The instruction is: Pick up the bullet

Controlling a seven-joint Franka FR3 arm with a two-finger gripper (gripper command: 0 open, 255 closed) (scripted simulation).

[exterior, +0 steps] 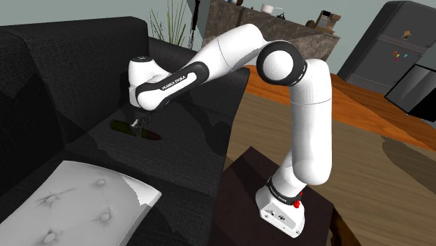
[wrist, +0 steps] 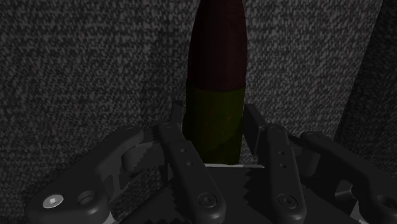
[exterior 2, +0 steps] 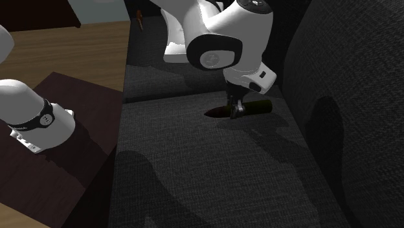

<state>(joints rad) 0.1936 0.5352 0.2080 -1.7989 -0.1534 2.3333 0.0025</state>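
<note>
Dark woven sofa (exterior: 56,84) beneath me, dimly lit. White tufted cushion (exterior: 77,206) lies on its seat. Beyond the armrest: wooden floor (exterior: 363,119), grey fridge (exterior: 402,49), cluttered counter (exterior: 279,35).

The bullet's (wrist: 215,95) nose runs off the edge of the wrist view, and its base is lost behind my fingers (wrist: 181,156), which sit against both its sides. In the shoulder and second exterior views they cover its middle, leaving just the two ends.
</note>
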